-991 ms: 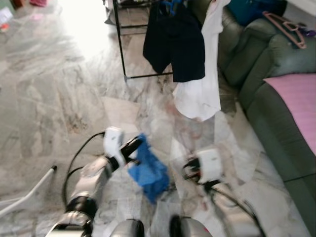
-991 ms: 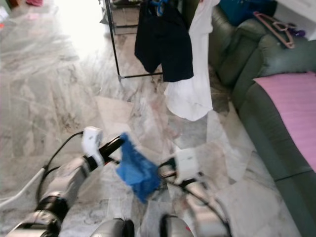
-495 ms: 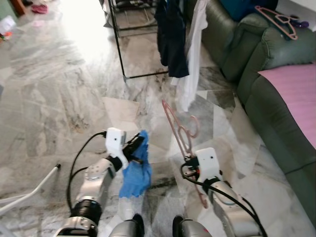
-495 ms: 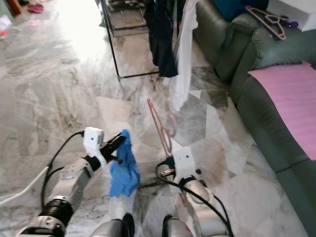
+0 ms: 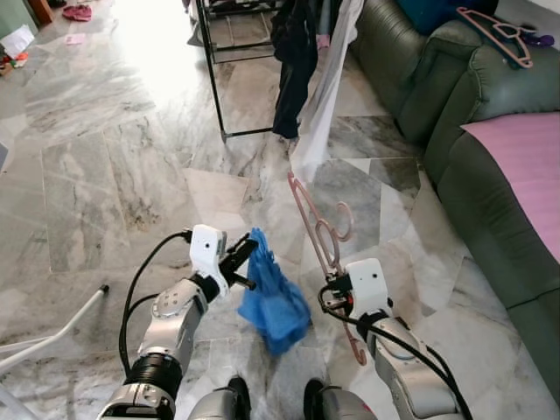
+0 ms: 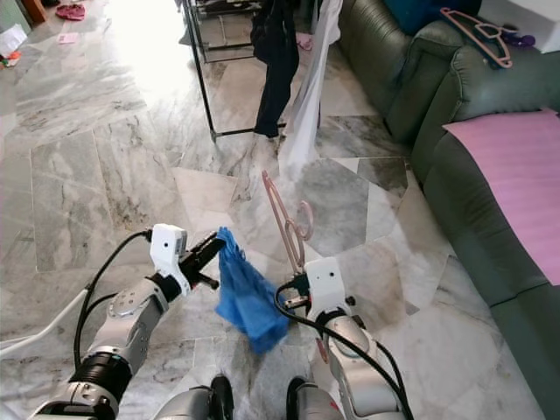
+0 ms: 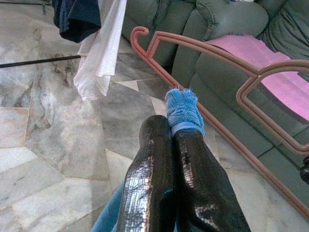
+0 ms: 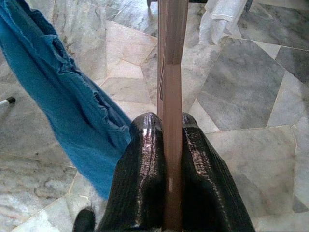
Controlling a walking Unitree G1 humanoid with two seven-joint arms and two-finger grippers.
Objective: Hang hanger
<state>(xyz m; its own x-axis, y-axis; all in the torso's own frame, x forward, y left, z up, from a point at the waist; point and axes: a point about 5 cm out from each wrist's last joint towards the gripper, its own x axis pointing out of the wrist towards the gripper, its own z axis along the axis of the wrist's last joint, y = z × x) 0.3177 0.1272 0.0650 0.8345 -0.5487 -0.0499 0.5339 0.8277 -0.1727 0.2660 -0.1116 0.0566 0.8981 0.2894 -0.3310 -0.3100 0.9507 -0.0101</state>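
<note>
A pink plastic hanger stands upright in my right gripper, which is shut on its lower bar; the wrist view shows the hanger pinched between both fingers. My left gripper is shut on a blue cloth that hangs from it, just left of the hanger. In the left wrist view a tuft of that cloth sticks out past the fingertips. A black clothes rack stands ahead, carrying a dark garment and a white garment.
A green sofa with a pink cover runs along the right, with more pink hangers on its back. A white pole lies on the marble floor at the lower left. Small items lie on the floor at the far left.
The view has steadied and shifted a little. The blue cloth has swung right, toward the hanger. Both grippers keep their hold.
</note>
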